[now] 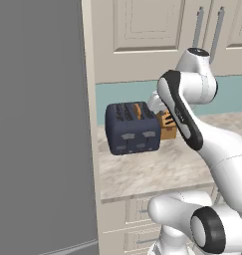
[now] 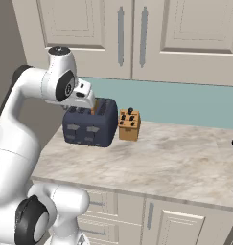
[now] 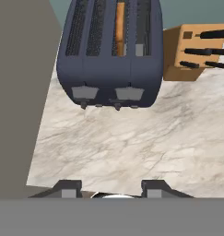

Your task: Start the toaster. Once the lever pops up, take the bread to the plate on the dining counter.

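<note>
The dark navy toaster (image 1: 132, 132) (image 2: 89, 128) (image 3: 109, 69) stands on a small marbled counter by the wall, its grey lever panels facing me. A golden-brown bread (image 1: 137, 110) (image 2: 95, 108) (image 3: 120, 23) slice stands upright in one of the right-hand slots, its top edge poking out. My gripper (image 3: 112, 189) hovers above the counter in front of the toaster, looking down at it. Its fingers (image 3: 69, 187) stand apart with nothing between them. My hand (image 2: 84, 95) sits in front of the toaster. The plate and the dining counter are out of view.
A brown knife block (image 1: 167, 127) (image 2: 129, 125) (image 3: 196, 50) stands right of the toaster, almost touching it. A tall grey panel (image 1: 38, 124) (image 3: 16, 92) walls off the left side. Bare marbled counter (image 2: 156, 158) stretches to the right. Cream cabinets (image 2: 137, 33) hang above.
</note>
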Robot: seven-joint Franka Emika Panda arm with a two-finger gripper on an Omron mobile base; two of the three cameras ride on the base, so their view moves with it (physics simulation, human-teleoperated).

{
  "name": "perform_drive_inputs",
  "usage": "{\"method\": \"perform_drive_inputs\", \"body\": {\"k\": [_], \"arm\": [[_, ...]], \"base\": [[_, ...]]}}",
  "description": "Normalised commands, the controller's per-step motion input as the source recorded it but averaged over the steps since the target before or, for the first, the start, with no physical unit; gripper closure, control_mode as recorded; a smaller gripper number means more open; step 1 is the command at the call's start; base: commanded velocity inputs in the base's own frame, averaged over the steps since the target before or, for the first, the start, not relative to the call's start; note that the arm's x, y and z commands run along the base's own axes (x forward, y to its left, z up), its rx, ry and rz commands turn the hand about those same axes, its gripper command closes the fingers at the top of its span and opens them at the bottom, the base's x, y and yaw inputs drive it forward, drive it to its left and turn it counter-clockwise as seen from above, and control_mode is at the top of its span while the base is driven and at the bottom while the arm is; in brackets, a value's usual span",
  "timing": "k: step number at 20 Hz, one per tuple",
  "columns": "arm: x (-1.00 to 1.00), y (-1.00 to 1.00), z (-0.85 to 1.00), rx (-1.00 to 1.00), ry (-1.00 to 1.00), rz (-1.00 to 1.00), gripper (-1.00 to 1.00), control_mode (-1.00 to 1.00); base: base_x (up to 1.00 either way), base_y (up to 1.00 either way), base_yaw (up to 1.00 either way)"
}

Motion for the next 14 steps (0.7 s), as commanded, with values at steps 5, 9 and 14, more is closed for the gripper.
{"method": "perform_drive_inputs", "body": {"k": [5,9,14], "arm": [[-0.02,-0.02,-0.02,0.00,-0.03,0.00,-1.00,-1.00],[-0.03,-0.29,-0.20,0.00,0.00,-0.01,-1.00,-1.00],[0.00,-0.30,-0.31,0.00,0.00,-0.01,-1.00,-1.00]], "base": [[0.00,0.00,0.00],[0.00,0.00,0.00],[0.00,0.00,0.00]]}}
